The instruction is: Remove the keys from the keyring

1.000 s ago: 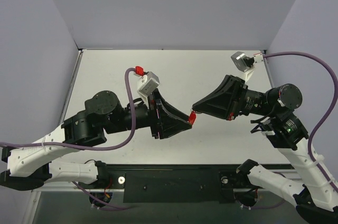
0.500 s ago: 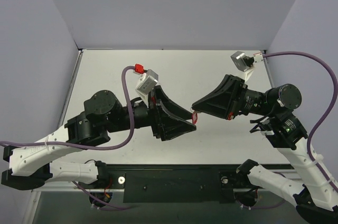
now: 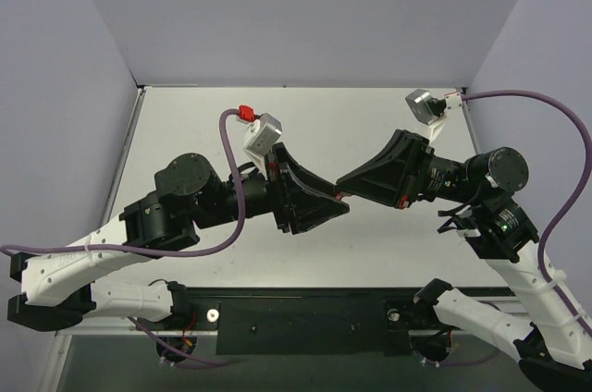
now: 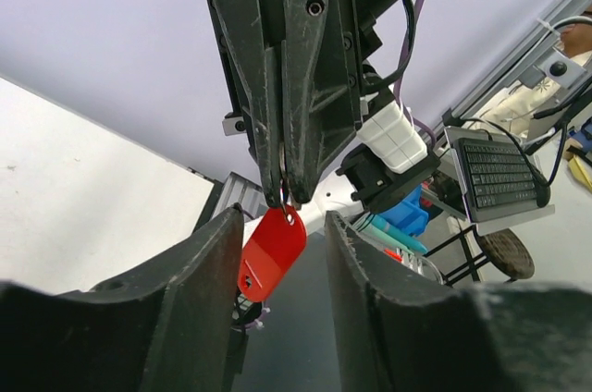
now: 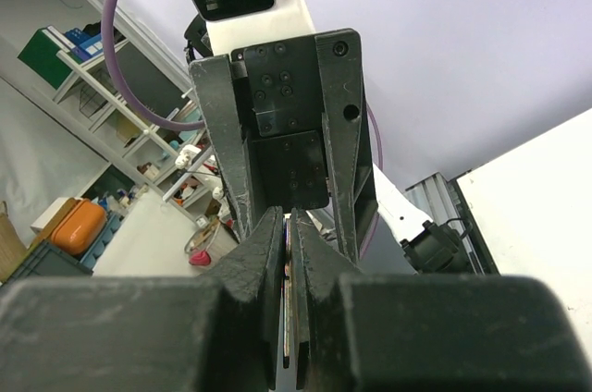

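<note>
Both grippers meet in mid-air above the white table (image 3: pixel 388 124). My right gripper (image 3: pixel 339 186) is shut on a thin silver key (image 5: pixel 295 304) that stands edge-on between its fingers. In the left wrist view the right gripper (image 4: pixel 284 190) points down, and the red oblong tag (image 4: pixel 271 251) hangs from its tips by a small ring (image 4: pixel 292 217). My left gripper (image 4: pixel 282 218) is open, one jaw on each side of the tag, which hangs close to the left finger (image 4: pixel 199 272). From above, only a sliver of the tag (image 3: pixel 339 194) shows.
Purple-grey walls enclose the table on three sides. A black rail (image 3: pixel 305 318) runs along the near edge between the arm bases. A purple cable (image 3: pixel 227 170) loops over the left arm. Another cable (image 3: pixel 564 124) arcs over the right arm.
My left gripper has moved right and up, closer to the right gripper's tips, so the red tag is now mostly hidden from above. The right arm has stayed still.
</note>
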